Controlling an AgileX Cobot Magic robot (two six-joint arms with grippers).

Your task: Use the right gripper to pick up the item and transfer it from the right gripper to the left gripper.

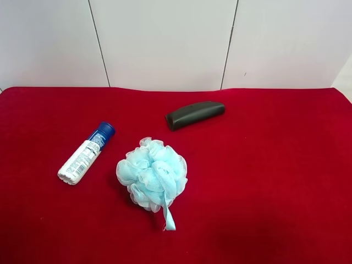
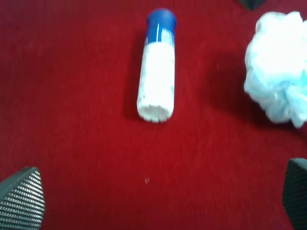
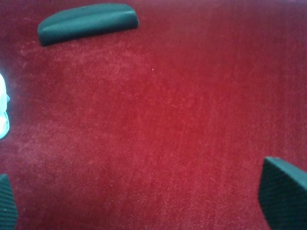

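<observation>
Red-cloth counter (image 1: 286, 181) w/ three things on it, no arm showing in the high view. The bottle (image 1: 85, 154) lies flat on its side, blue cap toward the back wall, white base toward the front edge, nothing touching it. In the left wrist view the bottle (image 2: 156, 69) sits ahead of the left pincer (image 2: 158, 201), roughly on its centre line but well apart from it; the two finger tips (image 2: 24, 199) show only at the frame corners, spread wide, nothing between them, so that pincer is released. The loofah (image 1: 152, 175) is near the bottle, apart from it, ribbon loop trailing toward the front edge; seen from the left pincer, the loofah (image 2: 280, 67) is ahead and off to one side. Right pincer (image 3: 144, 201) also released: tips (image 3: 283, 191) far apart over bare cloth, nothing gripped. Ahead of it, well apart, lies the dark case (image 3: 86, 21), flat on the cloth; a sliver of loofah (image 3: 3, 112) shows at the frame edge. The bottle isn't in the right wrist view. In the high view the case (image 1: 194, 114) is behind the loofah, nearer the wall, not touching it.
</observation>
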